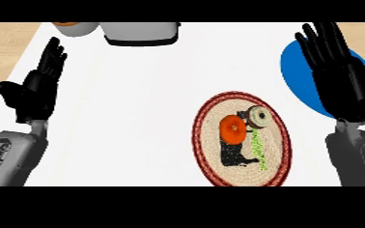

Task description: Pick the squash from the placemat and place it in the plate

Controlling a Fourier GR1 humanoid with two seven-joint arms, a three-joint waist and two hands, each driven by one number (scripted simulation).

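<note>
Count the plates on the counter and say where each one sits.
1: the blue plate at the counter's right edge, partly hidden behind the right hand. More may lie out of view.

From my station I see two grey forearms with smooth, rounded shells. At 8 o'clock, the left hand (35, 94) is matte black, with slim segmented fingers and a thick thumb. At 3 o'clock, the right hand (341, 75) is the same black, looking larger.
</note>
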